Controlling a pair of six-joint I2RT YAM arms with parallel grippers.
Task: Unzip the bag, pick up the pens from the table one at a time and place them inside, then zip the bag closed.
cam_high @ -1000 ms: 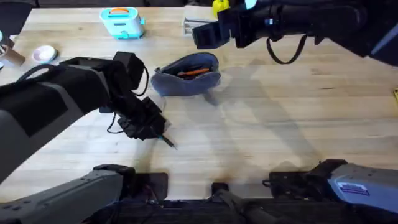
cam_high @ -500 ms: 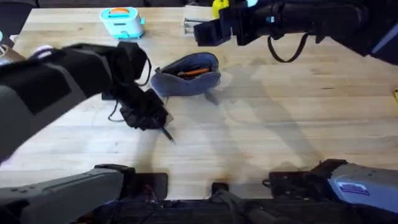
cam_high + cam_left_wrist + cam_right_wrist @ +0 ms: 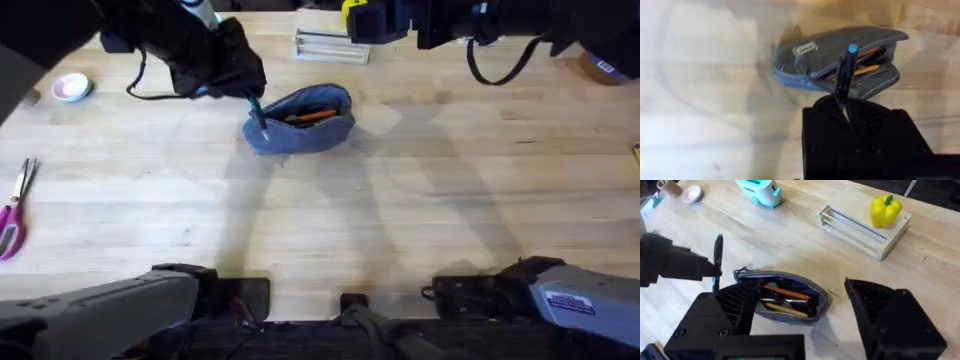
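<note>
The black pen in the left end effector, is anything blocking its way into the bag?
Nothing visible does. The left end effector holds the black pen just at the bag, whose zipper gapes open with the orange pen already inside. The right end effector hovers open above it, not in the path.

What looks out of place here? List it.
Nothing is spilled or damaged. The left gripper holds a dark pen upright over the open bag, which already has an orange pen inside. The only stray item is the pink-handled scissors lying apart near the table edge.
</note>
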